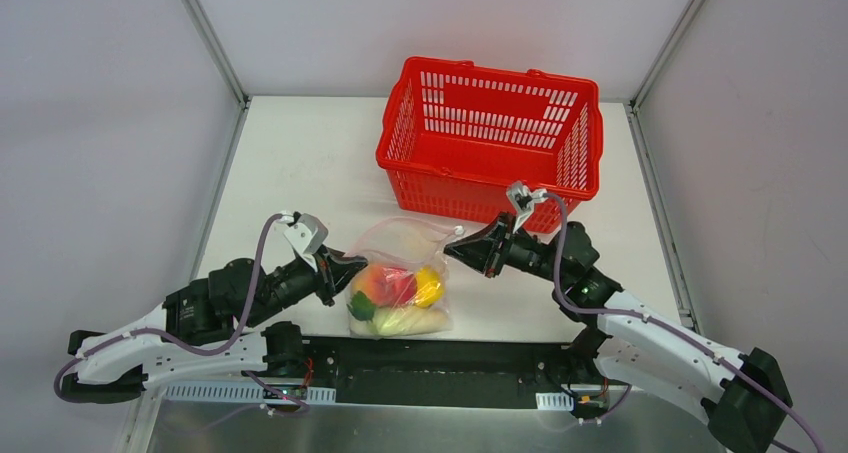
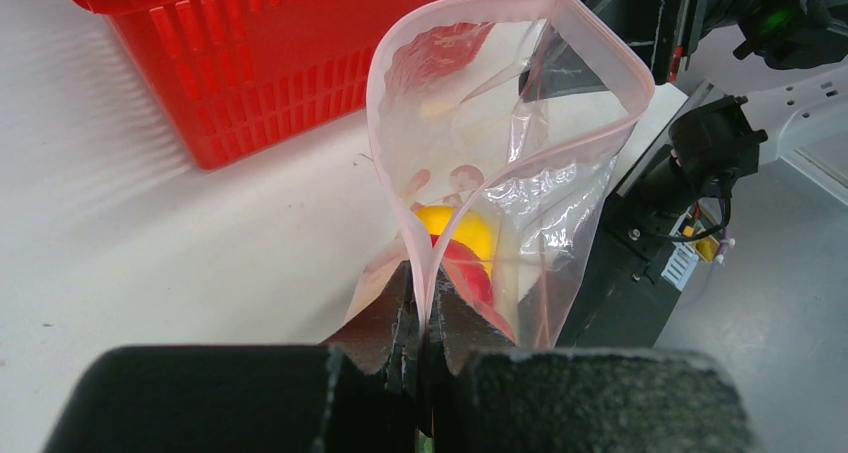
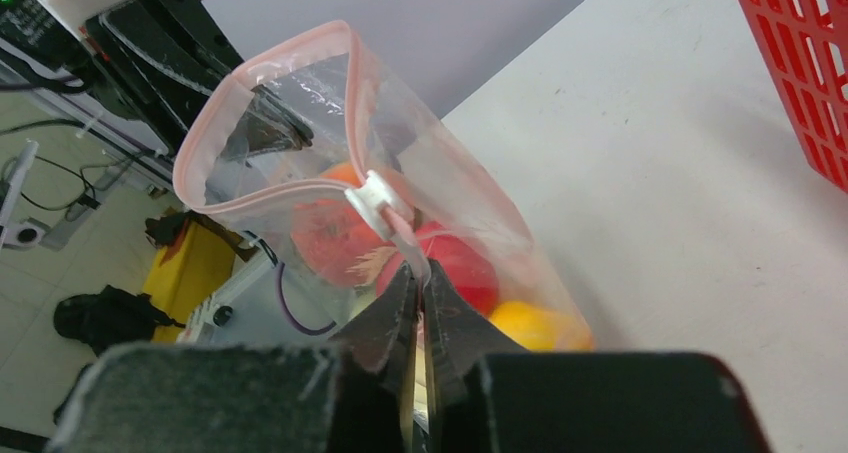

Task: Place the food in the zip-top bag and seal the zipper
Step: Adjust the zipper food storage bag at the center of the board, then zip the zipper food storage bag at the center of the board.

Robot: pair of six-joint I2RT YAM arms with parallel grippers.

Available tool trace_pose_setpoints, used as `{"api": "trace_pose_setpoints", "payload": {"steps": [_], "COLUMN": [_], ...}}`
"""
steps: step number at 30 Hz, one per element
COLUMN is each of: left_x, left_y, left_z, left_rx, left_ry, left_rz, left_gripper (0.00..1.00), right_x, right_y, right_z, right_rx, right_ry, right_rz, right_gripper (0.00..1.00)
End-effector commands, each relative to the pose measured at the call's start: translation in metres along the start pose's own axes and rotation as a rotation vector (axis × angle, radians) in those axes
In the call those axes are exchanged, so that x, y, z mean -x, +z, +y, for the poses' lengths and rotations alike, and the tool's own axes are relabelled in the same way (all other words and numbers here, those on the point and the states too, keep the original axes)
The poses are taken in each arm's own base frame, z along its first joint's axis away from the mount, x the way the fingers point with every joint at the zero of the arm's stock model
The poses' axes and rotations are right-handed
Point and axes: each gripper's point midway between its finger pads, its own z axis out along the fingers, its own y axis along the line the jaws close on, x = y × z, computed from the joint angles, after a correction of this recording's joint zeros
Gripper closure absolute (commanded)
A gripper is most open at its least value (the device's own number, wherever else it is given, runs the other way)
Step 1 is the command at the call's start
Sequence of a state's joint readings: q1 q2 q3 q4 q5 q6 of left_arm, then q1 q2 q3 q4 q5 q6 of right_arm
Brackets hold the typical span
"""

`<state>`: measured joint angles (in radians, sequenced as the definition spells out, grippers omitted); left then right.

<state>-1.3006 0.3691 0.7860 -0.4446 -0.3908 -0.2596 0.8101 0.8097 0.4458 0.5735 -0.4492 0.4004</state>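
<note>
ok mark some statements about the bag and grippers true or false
1. The food is inside the zip-top bag. True.
2. The zipper is sealed end to end. False: its mouth gapes open.
3. The left gripper pinches the bag's mouth edge. True.
4. The bag sits inside the red basket. False: it is in front of it.
5. The right gripper is open, clear of the bag. False: it pinches the zipper by the white slider.

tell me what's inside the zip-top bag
Inside the zip-top bag: a yellow ball, a red ball, a peach-orange ball, a green leafy piece and a white radish at its closed end. Anything beneath or behind these is covered by them and by crinkled plastic.
</note>
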Motion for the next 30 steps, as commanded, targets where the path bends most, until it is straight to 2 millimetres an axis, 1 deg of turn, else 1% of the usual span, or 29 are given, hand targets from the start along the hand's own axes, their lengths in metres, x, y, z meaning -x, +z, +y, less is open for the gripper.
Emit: {"api": "trace_pose_setpoints", "payload": {"steps": [1, 3, 4, 6, 7, 8, 10, 11, 13, 14, 15, 16, 17, 18, 19, 20, 21, 22, 23, 24, 25, 27, 30], "left_x": [0.016, 0.020, 0.028, 0.055, 0.067, 0.078, 0.089, 0.088, 0.077, 0.068, 0.060, 0.052, 0.046, 0.041, 0.036, 0.033, 0.031, 0.033, 0.033, 0.038, 0.041, 0.045, 0.042], "left_y": [0.003, 0.002, 0.001, -0.005, -0.011, -0.017, -0.022, -0.020, -0.012, -0.006, -0.002, 0.005, 0.011, 0.020, 0.026, 0.031, 0.031, 0.028, 0.025, 0.019, 0.012, -0.002, -0.024], "left_z": [-0.008, -0.006, -0.004, -0.001, -0.003, -0.007, -0.019, -0.025, -0.044, -0.054, -0.066, -0.075, -0.078, -0.074, -0.065, -0.050, -0.034, -0.020, -0.010, -0.003, 0.003, 0.012, 0.034], "left_rx": [-0.025, -0.015, -0.005, 0.012, -0.002, -0.027, -0.088, -0.118, -0.193, -0.232, -0.280, -0.305, -0.297, -0.254, -0.183, -0.089, -0.005, 0.063, 0.103, 0.123, 0.127, 0.122, 0.157], "left_ry": [-0.055, -0.056, -0.050, -0.015, 0.008, 0.028, 0.056, 0.063, 0.080, 0.089, 0.097, 0.105, 0.106, 0.106, 0.107, 0.107, 0.101, 0.086, 0.064, 0.028, -0.009, -0.081, -0.157], "left_rz": [-0.057, -0.074, -0.100, -0.164, -0.174, -0.178, -0.165, -0.150, -0.081, -0.021, 0.033, 0.093, 0.142, 0.180, 0.210, 0.221, 0.210, 0.173, 0.132, 0.073, 0.017, -0.088, -0.185], "left_gripper": [1.00, 1.00, 1.00, 1.00, 1.00, 1.00, 1.00, 1.00, 1.00, 1.00, 1.00, 1.00, 1.00, 1.00, 1.00, 1.00, 1.00, 1.00, 1.00, 1.00, 1.00, 1.00, 1.00], "right_x": [0.024, 0.027, 0.027, 0.039, 0.041, 0.043, 0.037, 0.035, 0.032, 0.036, 0.036, 0.033, 0.027, 0.019, 0.012, 0.008, 0.010, 0.013, 0.015, 0.019, 0.022, 0.027, 0.034], "right_y": [-0.004, -0.006, -0.008, -0.016, -0.020, -0.025, -0.033, -0.035, -0.032, -0.031, -0.032, -0.032, -0.030, -0.023, -0.015, -0.007, 0.002, 0.005, 0.006, 0.005, 0.002, -0.006, -0.016], "right_z": [0.011, 0.010, 0.006, 0.007, 0.011, 0.021, 0.039, 0.041, 0.014, -0.016, -0.038, -0.058, -0.068, -0.067, -0.060, -0.049, -0.032, -0.018, -0.007, 0.002, 0.007, 0.016, 0.025], "right_rx": [0.020, 0.000, -0.046, -0.117, -0.123, -0.097, -0.030, -0.021, -0.160, -0.312, -0.423, -0.520, -0.557, -0.531, -0.472, -0.393, -0.290, -0.209, -0.146, -0.100, -0.074, -0.049, -0.028], "right_ry": [-0.040, -0.041, -0.028, -0.031, -0.045, -0.066, -0.101, -0.119, -0.094, -0.072, -0.046, -0.021, -0.006, 0.001, 0.010, 0.018, 0.022, 0.030, 0.034, 0.032, 0.025, 0.006, -0.032], "right_rz": [-0.104, -0.107, -0.091, -0.084, -0.076, -0.063, -0.010, 0.007, 0.031, 0.002, -0.010, -0.002, 0.027, 0.072, 0.114, 0.134, 0.126, 0.110, 0.088, 0.057, 0.032, -0.005, -0.046], "right_gripper": [1.00, 1.00, 1.00, 1.00, 1.00, 1.00, 1.00, 1.00, 1.00, 1.00, 1.00, 1.00, 1.00, 1.00, 1.00, 1.00, 1.00, 1.00, 1.00, 1.00, 1.00, 1.00, 1.00]}}
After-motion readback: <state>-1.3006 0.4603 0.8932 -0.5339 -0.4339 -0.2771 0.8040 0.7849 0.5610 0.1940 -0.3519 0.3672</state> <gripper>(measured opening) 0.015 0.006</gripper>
